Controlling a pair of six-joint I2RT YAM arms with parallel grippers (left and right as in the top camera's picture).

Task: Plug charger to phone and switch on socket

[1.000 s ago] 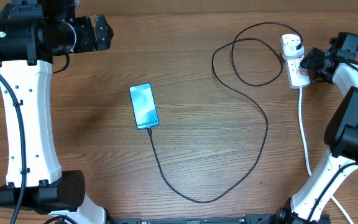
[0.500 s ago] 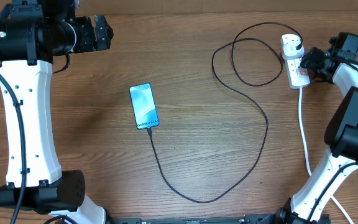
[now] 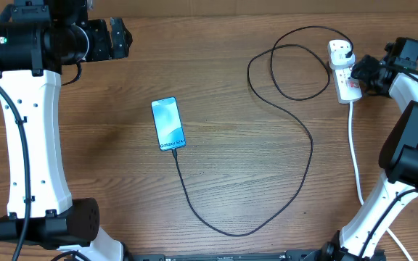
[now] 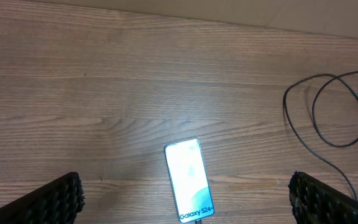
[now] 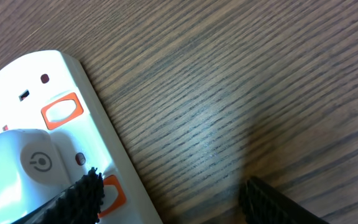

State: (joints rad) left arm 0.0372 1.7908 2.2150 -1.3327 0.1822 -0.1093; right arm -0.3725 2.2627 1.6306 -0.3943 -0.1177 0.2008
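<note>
Socket point(image 3: 345, 72) at right gripper point(image 3: 361, 70)
Jaws half-spread, empty, across the socket's long side; one finger point(image 5: 82, 193) beside its red switch point(image 5: 112, 190).

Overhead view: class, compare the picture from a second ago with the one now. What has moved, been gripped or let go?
Nothing visibly changed. The phone lies in the same spot with the black cable at its end. The right claw stays open at the power strip. The left claw stays open and empty.
</note>
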